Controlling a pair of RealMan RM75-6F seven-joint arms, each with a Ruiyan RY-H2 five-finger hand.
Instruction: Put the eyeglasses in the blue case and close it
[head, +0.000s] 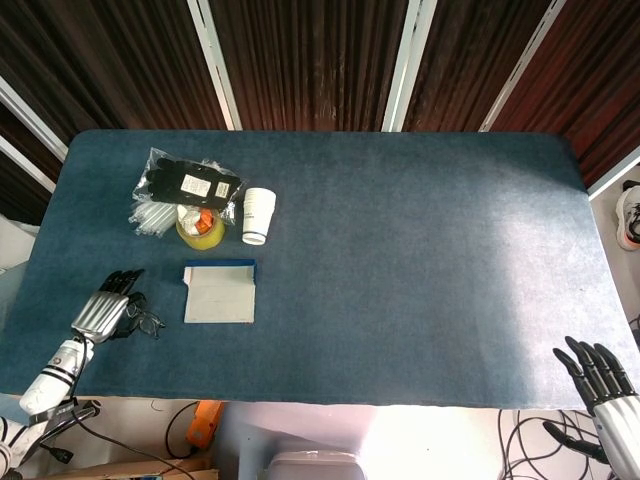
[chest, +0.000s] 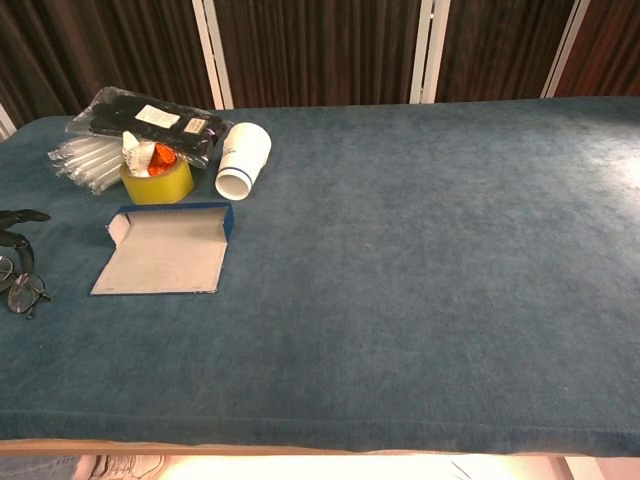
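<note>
The eyeglasses (head: 146, 322) (chest: 23, 292) lie on the blue table cloth near the front left edge. My left hand (head: 101, 311) hovers just left of them with its fingers stretched out and apart, holding nothing; only its dark fingertips (chest: 16, 217) show in the chest view. The blue case (head: 219, 292) (chest: 166, 258) lies open and flat to the right of the glasses, with its pale inside up and nothing in it. My right hand (head: 604, 385) hangs beyond the table's front right corner with its fingers spread, and the chest view does not show it.
Behind the case sit a white paper cup on its side (head: 258, 215) (chest: 241, 159), a yellow tape roll (head: 200, 229) (chest: 156, 180), and a plastic bag with black gloves (head: 188, 184) (chest: 142, 121). The table (head: 420, 260) stretches to the right.
</note>
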